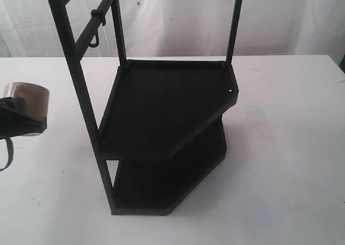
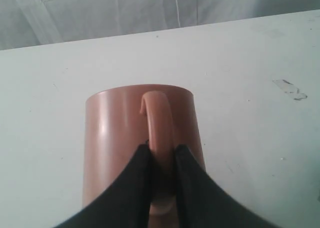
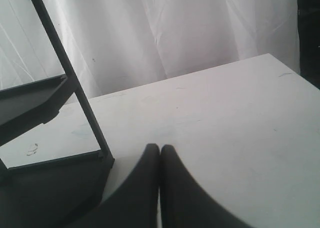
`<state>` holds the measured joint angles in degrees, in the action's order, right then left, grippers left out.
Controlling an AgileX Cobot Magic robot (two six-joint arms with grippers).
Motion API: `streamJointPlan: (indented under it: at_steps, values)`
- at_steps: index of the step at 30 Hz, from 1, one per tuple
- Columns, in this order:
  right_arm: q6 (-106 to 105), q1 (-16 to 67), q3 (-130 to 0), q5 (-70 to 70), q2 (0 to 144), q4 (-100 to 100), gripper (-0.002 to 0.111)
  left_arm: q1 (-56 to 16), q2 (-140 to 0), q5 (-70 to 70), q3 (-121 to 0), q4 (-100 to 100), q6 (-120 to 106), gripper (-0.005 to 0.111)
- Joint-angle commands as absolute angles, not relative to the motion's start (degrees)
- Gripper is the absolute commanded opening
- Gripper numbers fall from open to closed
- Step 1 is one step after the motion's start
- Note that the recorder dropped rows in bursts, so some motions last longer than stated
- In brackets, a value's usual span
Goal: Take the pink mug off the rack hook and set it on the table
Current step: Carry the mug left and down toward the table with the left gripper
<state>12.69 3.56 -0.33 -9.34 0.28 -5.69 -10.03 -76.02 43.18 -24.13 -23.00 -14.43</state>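
The pink mug (image 1: 29, 100) hangs at the far left of the exterior view, clear of the rack (image 1: 161, 110), over the white table (image 1: 280, 148). My left gripper (image 2: 162, 149) is shut on the mug's loop handle (image 2: 159, 119), one black finger on each side of it; in the exterior view only the gripper's dark body (image 1: 13, 121) shows. The mug does not touch the table. The rack hook (image 1: 98, 25) hangs empty on the rack's upper left bar. My right gripper (image 3: 160, 149) is shut on nothing, well above the table beside the rack.
The rack's two black shelves (image 1: 167, 102) fill the middle of the table. A white curtain (image 1: 280, 19) backs the table's far edge. A small scuffed mark (image 2: 290, 87) lies on the tabletop in the left wrist view.
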Motion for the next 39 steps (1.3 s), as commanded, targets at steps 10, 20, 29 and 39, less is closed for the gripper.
streamJointPlan:
  at_steps: [10, 20, 29, 39]
  values:
    - [12.92, 3.50, 0.00, -9.14, 0.00, -5.55, 0.000, -9.84, -95.59, 57.42, -33.21, -17.62, -11.31, 0.000]
    - [12.92, 3.50, 0.00, -9.14, 0.00, -5.55, 0.000, -9.84, -103.21, 63.76, -32.63, -16.01, -7.26, 0.000]
    - [12.92, 3.50, 0.00, -9.14, 0.00, -5.55, 0.000, -9.84, -103.21, 67.24, -25.51, -15.76, -1.64, 0.000]
    - [12.92, 3.50, 0.00, -9.14, 0.00, -5.55, 0.000, -9.84, -103.21, 69.32, -21.43, -15.65, 0.37, 0.000]
